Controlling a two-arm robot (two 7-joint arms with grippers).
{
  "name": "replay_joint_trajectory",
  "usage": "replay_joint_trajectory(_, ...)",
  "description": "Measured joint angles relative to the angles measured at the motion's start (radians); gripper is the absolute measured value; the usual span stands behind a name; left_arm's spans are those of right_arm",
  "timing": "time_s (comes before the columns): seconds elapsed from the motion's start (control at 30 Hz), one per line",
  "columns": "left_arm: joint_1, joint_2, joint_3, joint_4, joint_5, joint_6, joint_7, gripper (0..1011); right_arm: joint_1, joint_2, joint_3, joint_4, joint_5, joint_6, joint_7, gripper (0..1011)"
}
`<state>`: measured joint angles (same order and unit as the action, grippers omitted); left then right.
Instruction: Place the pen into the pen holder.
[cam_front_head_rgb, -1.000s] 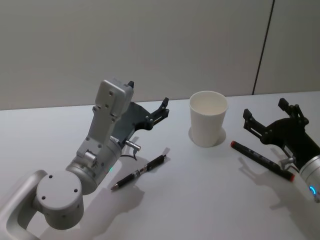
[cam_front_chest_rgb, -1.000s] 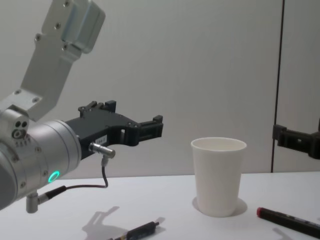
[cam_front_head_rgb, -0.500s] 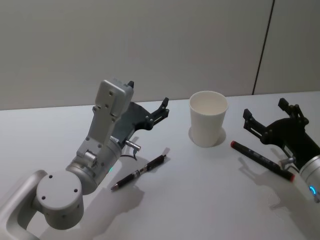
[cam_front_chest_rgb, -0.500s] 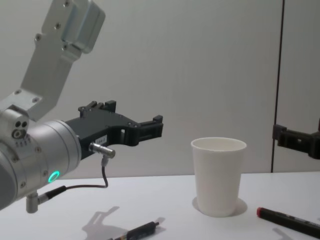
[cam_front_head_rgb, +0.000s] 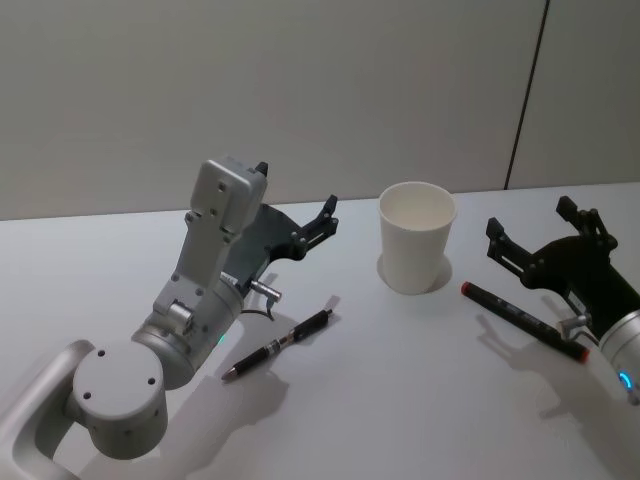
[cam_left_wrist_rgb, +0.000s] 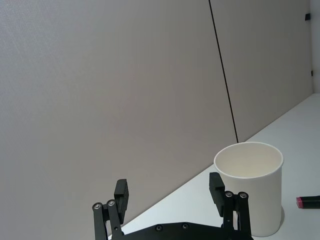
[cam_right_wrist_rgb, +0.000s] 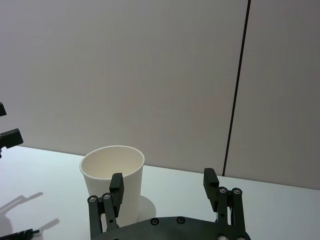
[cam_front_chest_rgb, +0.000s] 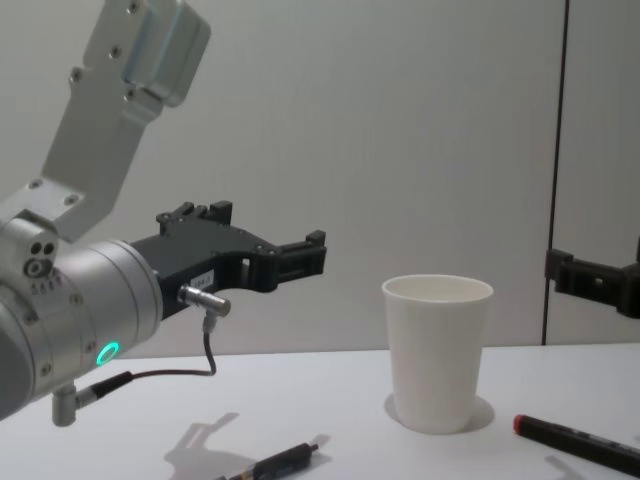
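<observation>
Head view: left tool (cam_front_head_rgb: 296, 190) hangs above the counter (cam_front_head_rgb: 400, 410), jaws spread wide and empty, pointed toward the pen holder (cam_front_head_rgb: 417, 240). Right tool (cam_front_head_rgb: 530, 218) is likewise wide and empty, raised to the right of the cup.

Pen holder stands upright near the back of the counter, between the two tools. Nothing shows inside it. Black pen (cam_front_head_rgb: 280, 345) lies flat on a diagonal, near the left arm and well apart from the cup. Red-ended marker (cam_front_head_rgb: 522, 320) lies flat beside the right tool, one end near the cup's base but not touching it.

Risks, as judged:
- Either item could pass for "the pen", so the wrong one may get picked.
- Both lie flat and are thin. A shallow or off-centre pinch could roll one away or let it pivot in the jaws.
- The cup looks light. A nudge from a finger or a pen tip on the rim could tip or shove it.
- Both arms reaching for the cup could crowd each other.

Count: two tools, one cup, one black pen, one marker.
</observation>
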<state>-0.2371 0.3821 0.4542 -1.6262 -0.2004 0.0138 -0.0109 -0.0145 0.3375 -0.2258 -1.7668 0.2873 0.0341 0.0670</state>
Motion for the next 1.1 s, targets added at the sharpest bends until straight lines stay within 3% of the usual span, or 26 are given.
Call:
replay_joint_trajectory(0.4, 0.000, 0.000, 0.000, 0.000, 0.000, 0.000, 0.000, 1003, 0.029, 0.010, 0.009, 0.014, -0.010, 0.040, 0.058, 1001)
replay_joint_trajectory(0.8, 0.000, 0.000, 0.000, 0.000, 0.000, 0.000, 0.000, 1003, 0.118, 0.011, 0.016, 0.099, -0.051, 0.079, 0.189, 1001)
replay_joint_trajectory(1.1, 0.000, 0.000, 0.000, 0.000, 0.000, 0.000, 0.000, 1003, 0.182, 0.010, 0.023, 0.160, -0.056, 0.155, 0.270, 1001)
